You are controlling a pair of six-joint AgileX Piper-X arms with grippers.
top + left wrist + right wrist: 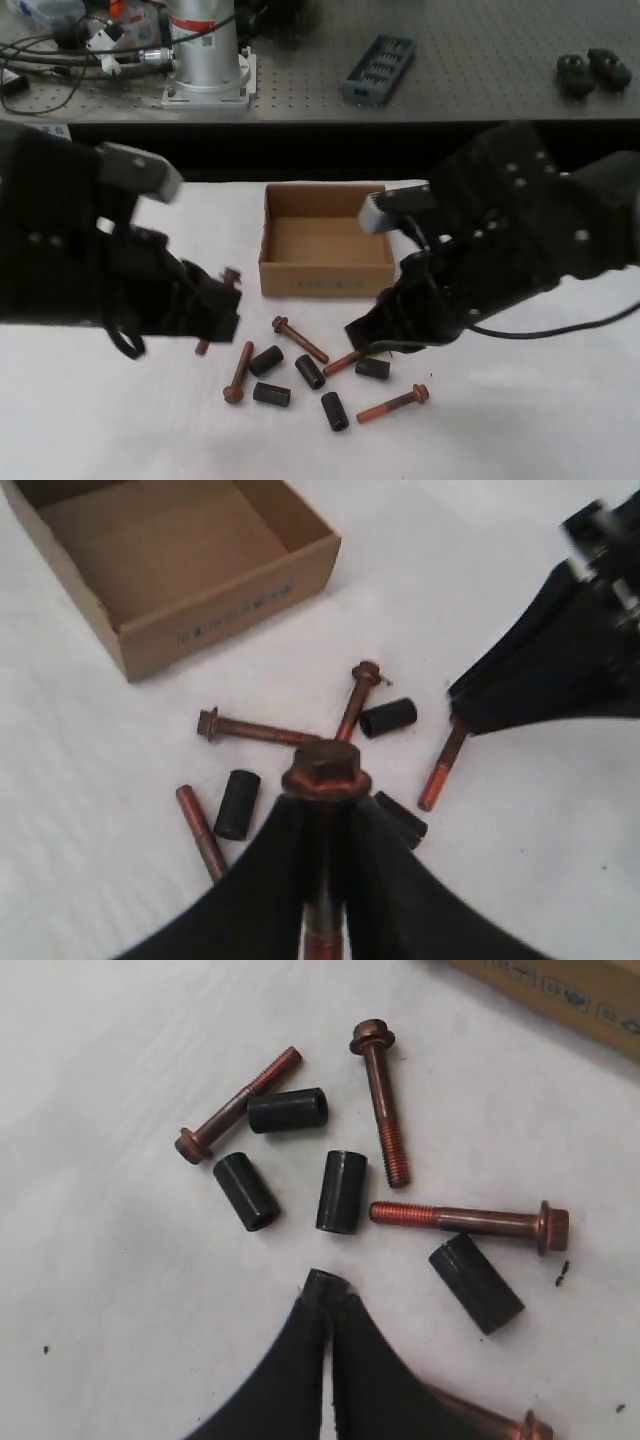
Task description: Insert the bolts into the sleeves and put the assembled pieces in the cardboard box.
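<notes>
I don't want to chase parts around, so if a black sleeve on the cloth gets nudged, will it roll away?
Likely yes, sideways: the black sleeve is a short cylinder lying on its side. The white cloth looks soft, which may slow it. The sleeve looks rigid, so pinching probably won't deform it.

Copper bolts, black sleeves loose near open cardboard box; one bolt gripped.
</notes>
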